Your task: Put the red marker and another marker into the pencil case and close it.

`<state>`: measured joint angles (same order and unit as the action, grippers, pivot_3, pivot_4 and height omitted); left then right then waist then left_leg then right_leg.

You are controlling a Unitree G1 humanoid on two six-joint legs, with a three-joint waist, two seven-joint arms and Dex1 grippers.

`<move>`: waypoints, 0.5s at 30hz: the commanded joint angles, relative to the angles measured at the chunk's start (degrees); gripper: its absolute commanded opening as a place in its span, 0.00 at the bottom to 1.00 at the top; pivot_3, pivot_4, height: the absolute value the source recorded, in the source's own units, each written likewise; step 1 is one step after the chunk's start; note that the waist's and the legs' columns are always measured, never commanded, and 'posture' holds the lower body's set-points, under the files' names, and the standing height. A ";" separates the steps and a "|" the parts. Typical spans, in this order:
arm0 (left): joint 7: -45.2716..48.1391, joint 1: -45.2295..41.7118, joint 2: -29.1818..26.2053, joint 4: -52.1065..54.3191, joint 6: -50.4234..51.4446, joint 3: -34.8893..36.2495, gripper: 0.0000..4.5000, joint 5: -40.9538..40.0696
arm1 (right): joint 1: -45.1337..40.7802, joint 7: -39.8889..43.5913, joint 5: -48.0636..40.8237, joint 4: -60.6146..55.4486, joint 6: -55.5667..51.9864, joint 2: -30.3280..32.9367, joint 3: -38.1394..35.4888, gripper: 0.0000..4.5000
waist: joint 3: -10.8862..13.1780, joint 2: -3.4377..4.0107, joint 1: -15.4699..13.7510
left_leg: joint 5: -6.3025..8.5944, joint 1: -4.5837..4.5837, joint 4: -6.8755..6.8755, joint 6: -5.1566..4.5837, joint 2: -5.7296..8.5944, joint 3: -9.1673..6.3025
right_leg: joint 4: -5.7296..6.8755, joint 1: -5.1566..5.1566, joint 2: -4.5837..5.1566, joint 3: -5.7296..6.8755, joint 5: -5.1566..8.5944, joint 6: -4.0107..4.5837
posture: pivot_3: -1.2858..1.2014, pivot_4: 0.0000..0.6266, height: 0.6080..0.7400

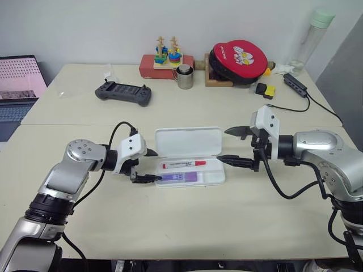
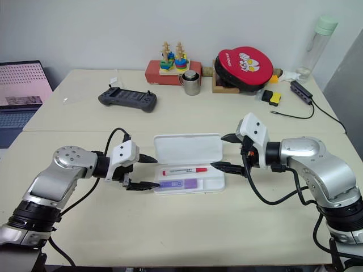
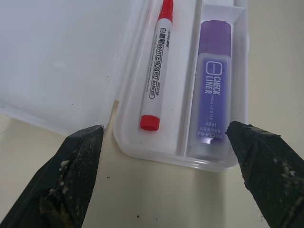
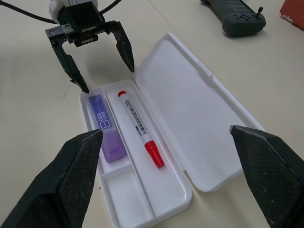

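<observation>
the pencil case [image 1: 189,141] is a white plastic hinged box with rounded corners, lying open on the bench, its lid folded back flat behind the tray. the tray is split lengthwise into shallow compartments. the red marker [image 1: 184,165], a slim white pen with a red cap and a red end, printed with black lettering, lies flat in the compartment next to the case's hinge, parallel to the case's long side. the purple marker [image 1: 182,177], short, chunky and flat-sided with a paler labelled end, lies flat in the compartment farthest from the hinge, at one end of it, parallel to the red marker. a small compartment beside the purple marker's darker end holds nothing.
</observation>
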<state>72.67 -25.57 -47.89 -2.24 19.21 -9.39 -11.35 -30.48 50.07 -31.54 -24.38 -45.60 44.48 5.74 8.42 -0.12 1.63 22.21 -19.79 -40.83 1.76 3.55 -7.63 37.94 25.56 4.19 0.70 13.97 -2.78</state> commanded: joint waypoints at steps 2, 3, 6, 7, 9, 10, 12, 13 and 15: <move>0.10 -1.19 0.23 0.32 -0.93 0.21 0.98 0.20 | -0.25 -0.08 -0.69 -2.17 0.17 0.25 -1.91 1.00 | 0.00 0.00 0.00 | 0.00 0.00 0.00 0.00 0.00 0.00 | 0.00 0.00 0.00 0.00 0.00 0.00 | 0.52 0.24 1.00; 0.12 -1.30 0.27 0.30 -0.85 0.36 0.98 0.09 | -0.25 -0.11 -0.71 -2.18 0.16 0.25 -1.92 1.00 | 0.00 0.00 0.00 | 0.00 0.00 0.00 0.00 0.00 0.00 | 0.00 0.00 0.00 0.00 0.00 0.00 | 0.52 0.24 1.00; 0.12 -2.02 1.54 2.04 1.70 3.01 0.98 -3.89 | -0.43 -1.34 -0.81 -1.36 -0.11 -0.52 -2.76 1.00 | 0.00 0.00 -0.01 | 0.00 0.00 0.00 0.00 0.00 0.00 | 0.00 0.00 0.00 0.00 0.00 0.00 | 0.52 0.24 1.00; 0.07 -2.20 2.01 3.02 2.67 3.88 0.98 -5.35 | -0.51 -1.93 -0.75 -0.90 -0.42 -0.71 -3.05 1.00 | 0.00 0.00 -0.04 | 0.00 0.00 -0.01 0.00 0.01 0.00 | 0.00 0.00 0.00 0.00 0.00 0.00 | 0.52 0.24 1.00; -0.87 -3.06 3.68 5.42 5.91 6.04 0.98 -9.49 | -1.02 -4.43 0.63 1.28 -1.49 -1.33 -3.25 1.00 | 0.00 0.00 -0.04 | 0.00 -0.01 -0.03 0.00 0.01 -0.02 | 0.00 -0.01 0.00 -0.01 0.00 0.00 | 0.52 0.24 1.00; -2.32 -4.14 5.49 6.86 8.57 7.48 0.98 -12.67 | -1.56 -6.97 2.04 3.35 -2.71 -2.03 -3.15 1.00 | -0.01 -0.01 -0.04 | 0.00 -0.01 -0.03 0.00 0.01 -0.01 | 0.00 -0.01 0.00 -0.01 0.00 0.00 | 0.52 0.24 1.00; -4.42 -5.46 7.88 8.76 12.15 9.19 0.98 -16.21 | -2.36 -10.28 3.61 5.88 -4.69 -2.95 -3.02 1.00 | -0.03 -0.06 -0.17 | 0.00 -0.02 -0.08 0.00 0.02 -0.03 | 0.02 -0.03 0.01 -0.02 0.00 0.00 | 0.52 0.24 1.00; -6.92 -6.68 10.12 9.63 13.31 9.26 0.98 -16.85 | -3.30 -13.65 5.37 8.37 -6.58 -4.11 -2.86 1.00 | -0.03 -0.06 -0.17 | 0.00 -0.03 -0.11 0.00 0.03 -0.03 | 0.02 -0.04 0.03 -0.05 0.00 0.00 | 0.52 0.24 1.00; -11.71 -9.10 14.65 10.61 14.27 8.37 0.98 -17.00 | -5.36 -20.56 8.97 13.46 -9.24 -7.00 -3.13 1.00 | -0.04 -0.06 -0.05 | 0.00 0.01 -0.10 0.00 0.03 0.02 | 0.06 -0.04 0.04 -0.07 0.00 0.00 | 0.52 0.24 1.00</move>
<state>65.24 -32.83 -35.89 5.65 32.26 -1.47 -26.91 -33.45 35.86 -25.76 -14.00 -52.52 39.14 4.45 8.39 -0.18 1.58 22.21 -19.77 -40.93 1.76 3.58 -7.59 38.01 25.51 4.23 0.63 13.97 -2.78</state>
